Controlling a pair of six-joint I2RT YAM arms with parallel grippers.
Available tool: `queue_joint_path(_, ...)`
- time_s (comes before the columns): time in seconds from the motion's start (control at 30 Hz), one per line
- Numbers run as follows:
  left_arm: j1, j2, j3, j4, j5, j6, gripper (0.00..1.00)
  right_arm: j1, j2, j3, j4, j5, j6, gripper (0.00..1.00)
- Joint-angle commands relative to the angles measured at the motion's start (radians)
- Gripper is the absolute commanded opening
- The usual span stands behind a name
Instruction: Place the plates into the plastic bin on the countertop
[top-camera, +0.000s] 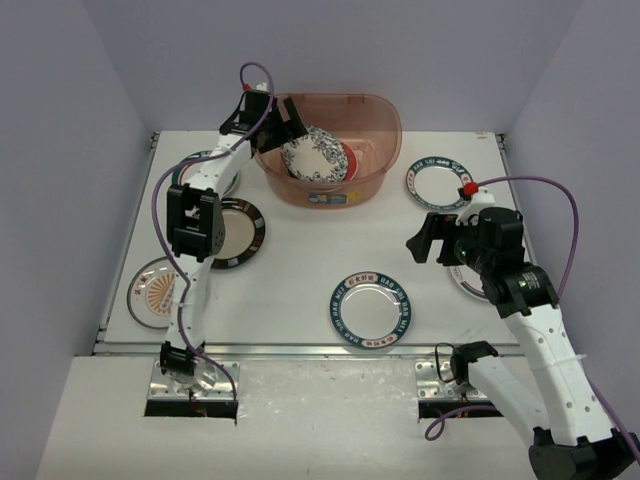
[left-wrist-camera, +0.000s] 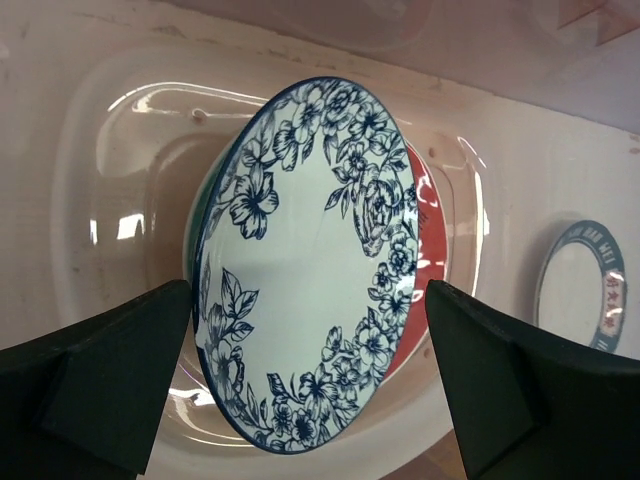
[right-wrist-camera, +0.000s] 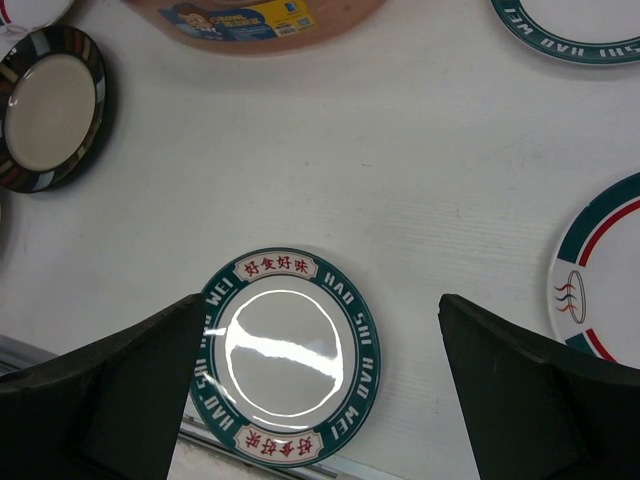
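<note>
Surface (top-camera: 300, 260): bin (top-camera: 330, 98) held blue plate (left-wrist-camera: 300, 270), tilted against red plate (left-wrist-camera: 432, 240), below spread left pincer (top-camera: 280, 118); might slip, chip. Right pincer (right-wrist-camera: 320, 310) spread.

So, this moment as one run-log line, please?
left fingers: open over bin | blue plate: tilted in bin, red plate behind | right fingers: open over lettered plate | table: more plates

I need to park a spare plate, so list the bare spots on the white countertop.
Bare: the middle, between the reddish-brown plastic bin, the dark-rimmed cream plate and the near teal-rimmed lettered plate. Crowded: the left side.
</note>
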Motion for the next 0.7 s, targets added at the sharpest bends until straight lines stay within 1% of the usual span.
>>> queue_joint_path(0.0,-0.024,-0.007,0.103,-0.014,-0.119,0.081,1.0,-0.002,-0.029,0.012,0.05,-0.014,-0.002,0.99)
queue_joint_path(0.13,-0.058,0.002,0.124,-0.036,-0.204,0.147,1.0,-0.002,-0.046,0.019,0.041,-0.015,-0.005,0.99)
queue_joint_path(0.27,-0.062,0.004,0.115,-0.049,-0.216,0.158,1.0,-0.003,-0.059,0.02,0.038,-0.022,-0.005,0.99)
queue_joint_path(0.37,-0.072,-0.044,0.093,-0.056,-0.194,0.175,1.0,-0.002,-0.064,0.008,0.047,-0.02,-0.009,0.99)
queue_joint_path(0.43,-0.091,-0.12,0.084,-0.061,-0.193,0.19,1.0,-0.002,-0.046,-0.002,0.056,-0.032,-0.01,0.99)
queue_joint_path(0.53,-0.149,-0.253,0.048,-0.057,-0.228,0.228,1.0,-0.002,-0.028,-0.027,0.107,-0.078,0.005,0.99)
queue_joint_path(0.6,-0.181,-0.392,0.013,-0.048,-0.261,0.235,1.0,-0.002,-0.012,-0.06,0.156,-0.116,0.022,0.99)
queue_joint_path(0.67,-0.191,-0.546,-0.044,-0.048,-0.265,0.2,1.0,-0.002,0.006,-0.094,0.196,-0.142,0.032,0.99)
